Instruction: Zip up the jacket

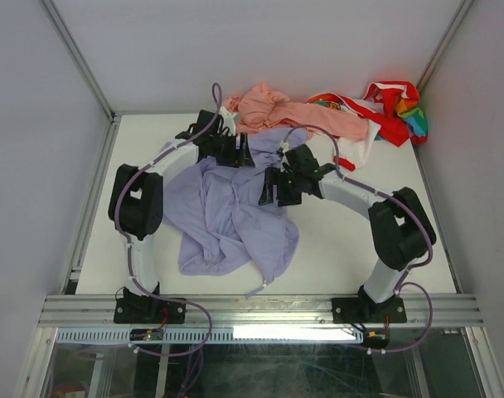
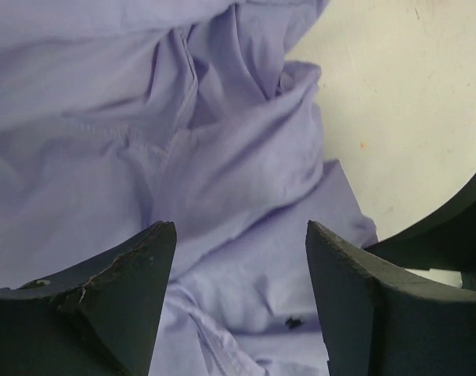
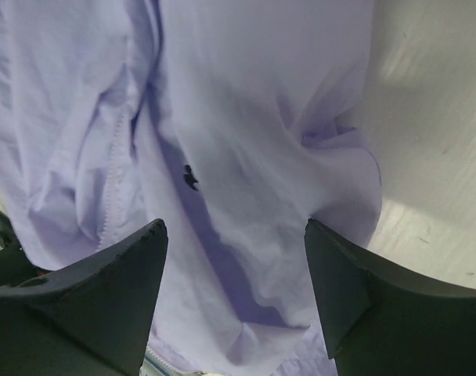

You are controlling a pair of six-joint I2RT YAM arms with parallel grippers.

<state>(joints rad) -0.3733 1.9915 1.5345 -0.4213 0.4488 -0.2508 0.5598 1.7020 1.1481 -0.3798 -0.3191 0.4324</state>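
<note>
Hovering above the crumpled lavender jacket (image 1: 227, 215) on the tabletop (image 1: 343, 240), we have the left end effector (image 2: 238, 235) and right end effector (image 3: 234, 227) open, empty; closing now could pinch loose folds instead of the half-buried zipper (image 3: 111, 200).

The jacket (image 1: 227, 211) is thin matt cloth; the table (image 1: 335, 249) seems smooth.

Left gripper (image 2: 239, 227), right gripper (image 3: 234, 225) — both spread wide.
</note>
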